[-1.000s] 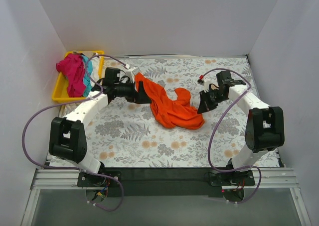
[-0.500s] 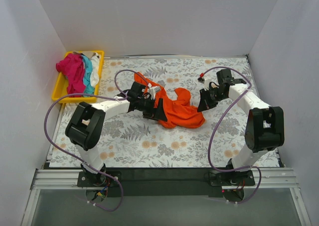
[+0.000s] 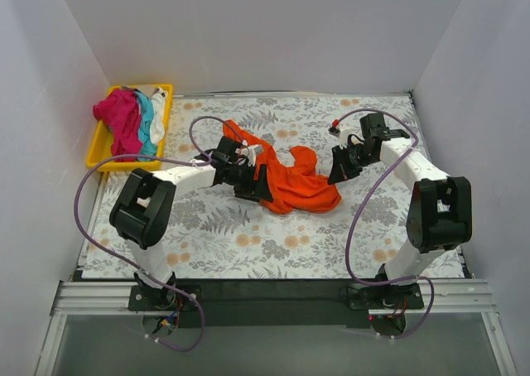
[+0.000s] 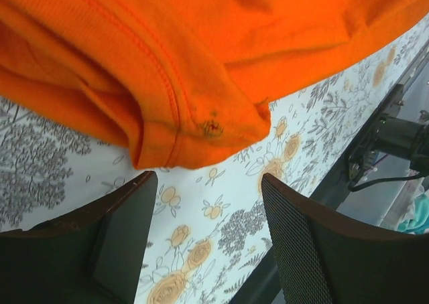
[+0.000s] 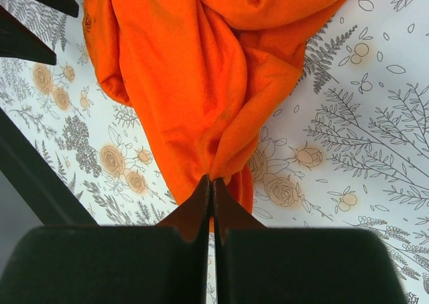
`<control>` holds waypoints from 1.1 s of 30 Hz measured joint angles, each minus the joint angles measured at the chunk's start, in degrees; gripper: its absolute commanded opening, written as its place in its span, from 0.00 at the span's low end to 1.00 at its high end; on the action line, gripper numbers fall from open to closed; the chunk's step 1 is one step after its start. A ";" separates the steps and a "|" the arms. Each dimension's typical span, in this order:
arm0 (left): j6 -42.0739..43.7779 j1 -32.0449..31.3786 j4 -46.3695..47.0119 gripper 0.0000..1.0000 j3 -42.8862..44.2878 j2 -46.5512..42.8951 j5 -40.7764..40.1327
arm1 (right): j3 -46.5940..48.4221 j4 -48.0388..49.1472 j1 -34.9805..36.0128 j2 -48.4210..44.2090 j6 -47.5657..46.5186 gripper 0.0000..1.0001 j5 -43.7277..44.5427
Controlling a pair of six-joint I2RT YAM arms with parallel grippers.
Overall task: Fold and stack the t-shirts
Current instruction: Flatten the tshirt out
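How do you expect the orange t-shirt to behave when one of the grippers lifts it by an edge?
Probably floppy: the orange t-shirt lies crumpled in soft folds, so it should drape and hang. It looks thin and likely light. Its stitched hem seems thicker, perhaps an easier pinch.

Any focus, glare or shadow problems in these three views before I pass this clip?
Top external: even light, soft shadows, no glare, orange t-shirt sharp. Left wrist: shirt stitching crisp, left gripper dark and slightly soft, far right background blurred. Right wrist: cloth sharp and strongly saturated, right gripper a near-black silhouette with no surface detail.
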 measured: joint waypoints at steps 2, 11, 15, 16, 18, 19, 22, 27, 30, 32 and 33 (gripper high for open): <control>0.17 0.00 -1.25 0.58 -0.59 -1.27 -1.01 | 0.00 0.00 -0.02 0.02 -0.02 0.01 0.00; -0.35 -0.33 -2.49 0.56 1.68 1.01 -1.88 | 0.00 0.02 -0.02 0.31 -0.02 0.01 0.02; -0.81 -0.68 -2.49 0.42 3.63 3.23 -1.60 | 0.00 0.02 -0.04 0.85 -0.02 0.01 0.04; -0.83 -0.70 -2.45 0.40 3.93 3.65 -1.42 | 0.00 0.00 -0.07 0.90 -0.02 0.01 0.07; -1.03 -0.76 -2.54 0.28 4.17 4.02 -1.18 | 0.00 0.00 -0.09 0.92 -0.02 0.01 0.09; -0.96 -0.76 -2.60 0.23 4.22 4.04 -1.14 | 0.00 0.00 -0.17 0.92 -0.02 0.01 0.09; -0.28 -0.76 -3.26 0.00 4.48 4.00 -1.27 | 0.00 0.00 -0.55 0.92 -0.04 0.01 0.20; 2.12 0.52 -7.04 0.00 4.35 1.49 -1.57 | 0.00 0.00 -1.84 0.61 -0.31 0.01 0.96; 4.31 3.74 -9.60 0.00 2.89 -3.63 -1.66 | -0.07 -0.07 -2.60 -0.70 -0.72 0.01 1.97; 6.62 5.66 -10.64 0.17 1.53 -7.67 -1.73 | -0.11 -0.07 -2.73 -1.90 -0.98 0.01 2.45; 8.02 6.47 -11.04 0.35 0.74 -9.92 -2.10 | -0.13 -0.07 -2.86 -2.49 -1.16 0.01 2.56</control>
